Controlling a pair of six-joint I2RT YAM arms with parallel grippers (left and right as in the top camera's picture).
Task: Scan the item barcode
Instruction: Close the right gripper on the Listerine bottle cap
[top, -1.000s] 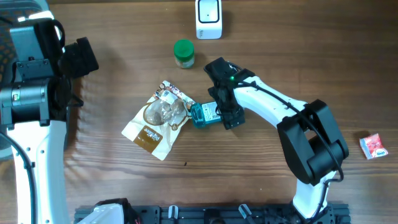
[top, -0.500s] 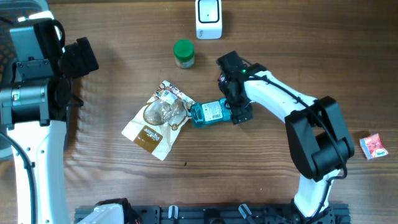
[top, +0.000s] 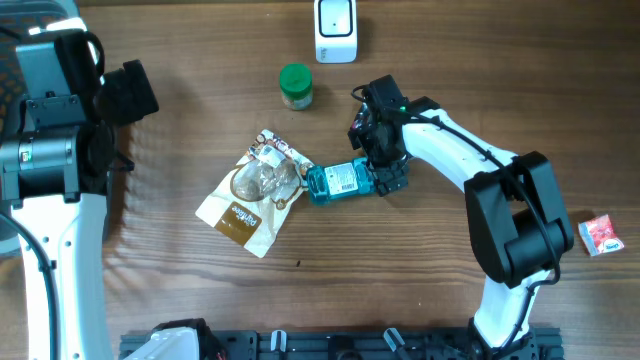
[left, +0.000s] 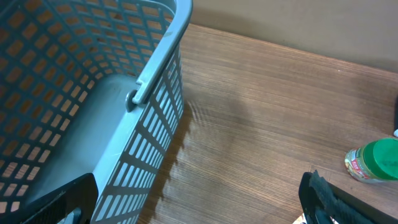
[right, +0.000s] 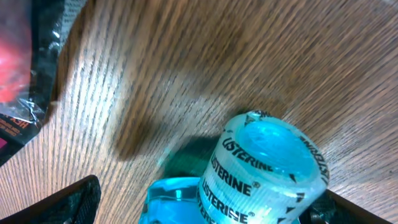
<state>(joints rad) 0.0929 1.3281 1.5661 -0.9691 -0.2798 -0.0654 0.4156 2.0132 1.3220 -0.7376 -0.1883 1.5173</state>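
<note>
Right hand (right: 205, 208) is hovering wide open astride the mouthwash bottle (top: 338, 181) cap, gripping nothing; left hand (left: 193, 202) is hanging open, empty.

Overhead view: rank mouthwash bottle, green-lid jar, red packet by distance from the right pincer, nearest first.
From the right pincer:
1. mouthwash bottle, right at its tips, mid-table.
2. green-lid jar, towards the picture's upper left.
3. red packet, far out by the picture's right edge.
</note>
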